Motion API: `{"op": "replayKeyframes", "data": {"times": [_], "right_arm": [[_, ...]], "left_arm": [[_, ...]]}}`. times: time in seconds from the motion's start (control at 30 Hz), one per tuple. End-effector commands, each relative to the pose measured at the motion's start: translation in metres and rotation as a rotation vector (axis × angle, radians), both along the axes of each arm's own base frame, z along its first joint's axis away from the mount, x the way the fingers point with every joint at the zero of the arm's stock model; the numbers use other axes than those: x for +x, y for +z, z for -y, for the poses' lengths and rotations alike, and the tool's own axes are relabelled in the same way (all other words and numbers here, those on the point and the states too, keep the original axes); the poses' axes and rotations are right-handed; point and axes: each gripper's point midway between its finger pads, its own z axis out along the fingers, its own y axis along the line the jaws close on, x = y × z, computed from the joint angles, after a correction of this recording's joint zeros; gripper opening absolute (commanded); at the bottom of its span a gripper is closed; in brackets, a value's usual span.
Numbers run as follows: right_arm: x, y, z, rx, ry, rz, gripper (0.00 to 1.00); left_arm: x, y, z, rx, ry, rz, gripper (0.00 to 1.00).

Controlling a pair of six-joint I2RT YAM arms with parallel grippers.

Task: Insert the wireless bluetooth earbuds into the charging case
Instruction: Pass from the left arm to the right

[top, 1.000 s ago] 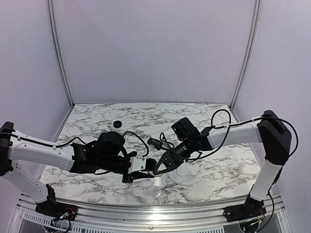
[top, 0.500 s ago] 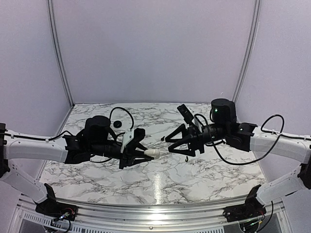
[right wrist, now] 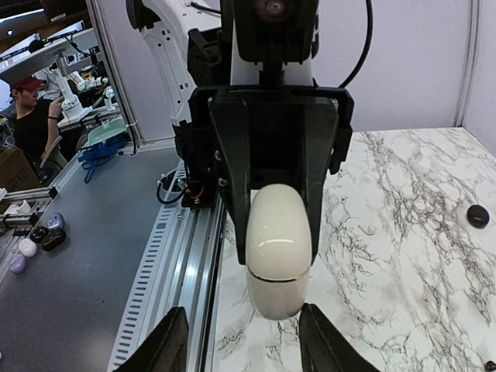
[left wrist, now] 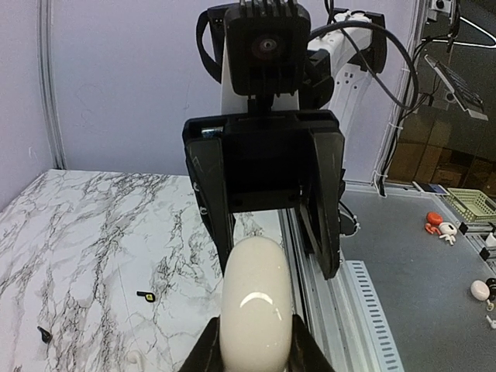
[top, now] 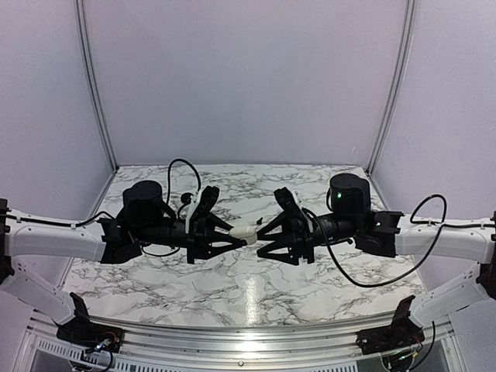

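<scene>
My left gripper point(top: 237, 232) is shut on a glossy white charging case point(top: 246, 230), lid shut, and holds it level above the table's middle. The case fills the left wrist view point(left wrist: 256, 302) between my fingers point(left wrist: 203, 353). My right gripper point(top: 262, 235) faces it, open, with its fingertips just short of the case's free end and not touching it. In the right wrist view the case point(right wrist: 279, 248) sits just beyond my open right gripper point(right wrist: 244, 341). Two tiny black pieces, seemingly the earbuds point(left wrist: 145, 295) point(left wrist: 44, 334), lie on the marble below.
A small black round object point(right wrist: 477, 215) and a tiny white piece point(right wrist: 370, 229) lie on the marble table point(top: 232, 287). The metal rail point(top: 248, 341) runs along the near edge. Cables hang from both wrists.
Both arms rose from the table and turned to face each other. My right gripper has closed the gap, so its open fingertips are now just short of the end of the case held by my left gripper.
</scene>
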Motion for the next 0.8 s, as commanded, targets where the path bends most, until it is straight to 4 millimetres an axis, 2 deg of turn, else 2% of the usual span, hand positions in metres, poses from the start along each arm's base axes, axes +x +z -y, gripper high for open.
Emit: {"op": "replayKeyframes", "data": {"times": [0.0, 0.33, 0.53, 0.77], "right_arm": [[0.001, 0.014, -0.008, 0.057, 0.006, 0.044, 0.48], [0.004, 0.018, -0.012, 0.064, -0.001, 0.046, 0.37], [0.005, 0.021, -0.015, 0.069, 0.003, 0.047, 0.34], [0.01, 0.014, -0.02, 0.048, -0.008, 0.023, 0.26]], "left_arm": [[-0.004, 0.021, -0.002, -0.084, -0.016, 0.004, 0.0], [0.0, 0.017, 0.003, -0.091, -0.011, -0.009, 0.0], [0.0, 0.015, 0.007, -0.09, -0.021, -0.019, 0.0], [0.0, 0.012, 0.009, -0.087, -0.017, -0.027, 0.0]]}}
